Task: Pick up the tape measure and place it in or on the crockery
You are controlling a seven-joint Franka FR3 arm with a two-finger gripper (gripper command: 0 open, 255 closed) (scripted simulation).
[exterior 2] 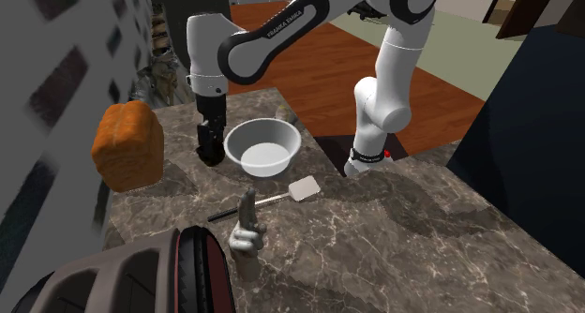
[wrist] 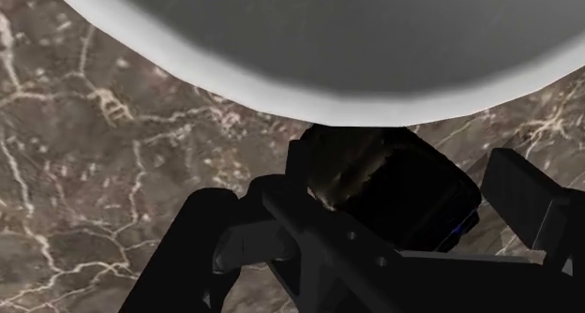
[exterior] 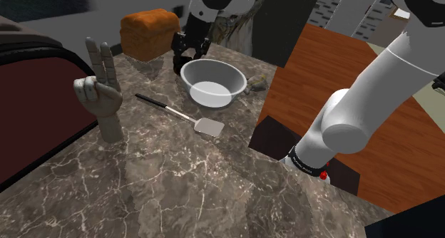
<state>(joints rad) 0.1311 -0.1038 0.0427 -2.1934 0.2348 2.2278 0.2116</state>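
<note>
now, hand [exterior: 187, 62]: low at the table [exterior: 178, 172], at the bowl's upper-left edge in the shoulder view; black fingers spread wide, one either side of the tape measure, not seen pressing on it, so judged empty.
tape measure [wrist: 394, 185]: small dark blocky case with some brownish marking on top, on the table just beside the bowl, partly under the overhang of its rim; touching the bowl or not, cannot tell.
bowl [exterior: 229, 74]: pale grey, round, upright, nothing in it; taken as the crockery.
handling: probably a hard, stiff case, compact and fairly dense for its size; smooth sides, so likely a bit slippery; no give under a squeeze, not fragile.
where to take hold: across the two flat faces, low and near the middle of the case, off the rounded corners, to stop a twist or a pop-out.
step: judged at the point of closing on the case; lift and carry not yet done.
next move: squeeze shut, raise straight up past the rim, shift over the bowl, lower, let go.
risk: a knock on the rim, so close by; a shove of bowl and case together if pinched against it.
nearby: bread loaf [exterior: 148, 31] and spatula [exterior: 178, 114] on the same table, both apart from the hand and off the short path.
</note>
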